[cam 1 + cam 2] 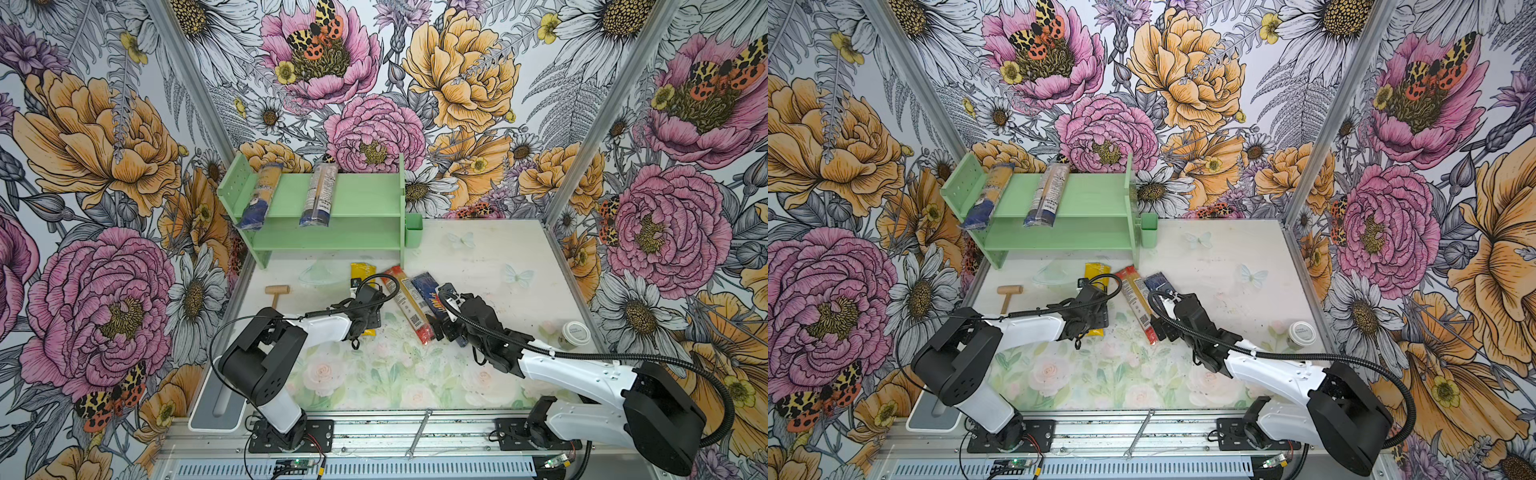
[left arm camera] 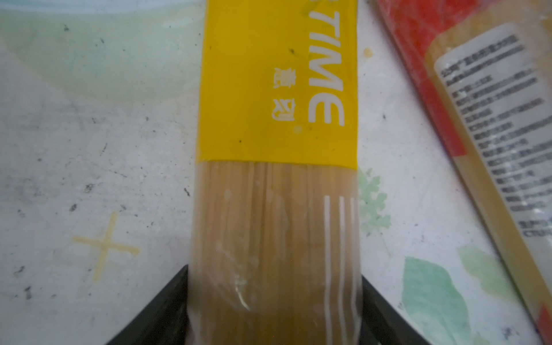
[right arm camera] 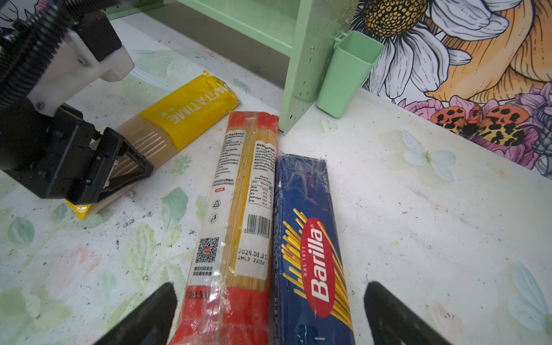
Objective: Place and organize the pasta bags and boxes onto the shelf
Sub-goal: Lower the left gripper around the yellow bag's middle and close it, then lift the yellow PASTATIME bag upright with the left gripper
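Note:
The yellow bag (image 1: 360, 270) (image 2: 277, 89) (image 3: 191, 110) lies flat on the table, just in front of the shelf (image 1: 353, 195) (image 3: 304, 74). My left gripper (image 1: 365, 305) (image 2: 274, 271) sits over its clear middle, with both fingers (image 3: 128, 167) pressed against its sides. To the right, the red-ended clear bag (image 1: 405, 299) (image 3: 239, 209) and the dark blue Barilla box (image 1: 426, 291) (image 3: 310, 239) lie side by side. My right gripper (image 1: 442, 330) (image 3: 270, 294) is open, its fingers straddling their near ends without touching them. Two clear bags with dark blue ends (image 1: 259, 195) (image 1: 318, 193) rest on the top tier.
A green cup (image 1: 413, 230) hangs on the shelf's right side. A wooden mallet (image 1: 276, 293) lies left of the left arm. A white-lidded jar (image 1: 575, 334) stands at the right edge. A grey tray (image 1: 218, 399) and a wrench (image 1: 417, 432) lie along the front.

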Controlling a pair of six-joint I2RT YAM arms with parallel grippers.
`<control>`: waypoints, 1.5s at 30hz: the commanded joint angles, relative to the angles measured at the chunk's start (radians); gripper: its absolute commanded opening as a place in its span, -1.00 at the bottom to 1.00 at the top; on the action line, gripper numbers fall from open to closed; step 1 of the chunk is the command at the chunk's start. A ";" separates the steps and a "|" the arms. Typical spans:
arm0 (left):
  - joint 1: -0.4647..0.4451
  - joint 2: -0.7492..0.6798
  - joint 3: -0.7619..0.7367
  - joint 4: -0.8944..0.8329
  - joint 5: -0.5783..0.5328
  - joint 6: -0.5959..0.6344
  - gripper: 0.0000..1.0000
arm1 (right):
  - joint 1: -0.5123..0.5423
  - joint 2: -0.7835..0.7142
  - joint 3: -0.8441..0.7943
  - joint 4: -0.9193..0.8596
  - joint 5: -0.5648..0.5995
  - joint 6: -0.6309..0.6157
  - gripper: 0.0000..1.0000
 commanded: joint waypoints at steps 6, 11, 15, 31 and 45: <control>-0.010 0.038 -0.001 -0.035 0.020 -0.010 0.23 | -0.009 -0.031 -0.014 0.025 -0.008 -0.004 0.99; -0.010 0.038 0.013 -0.057 0.033 -0.004 0.09 | -0.012 -0.031 -0.014 0.022 -0.005 -0.002 0.99; -0.010 0.034 0.020 -0.078 0.029 0.000 -0.13 | -0.011 -0.033 -0.012 0.020 -0.004 -0.003 0.99; -0.007 -0.038 0.052 -0.145 0.068 0.045 -1.00 | -0.015 -0.052 0.000 -0.017 0.009 -0.008 0.99; 0.013 -0.186 0.137 -0.297 0.197 0.094 -1.00 | -0.016 -0.054 0.007 -0.039 0.045 0.002 0.99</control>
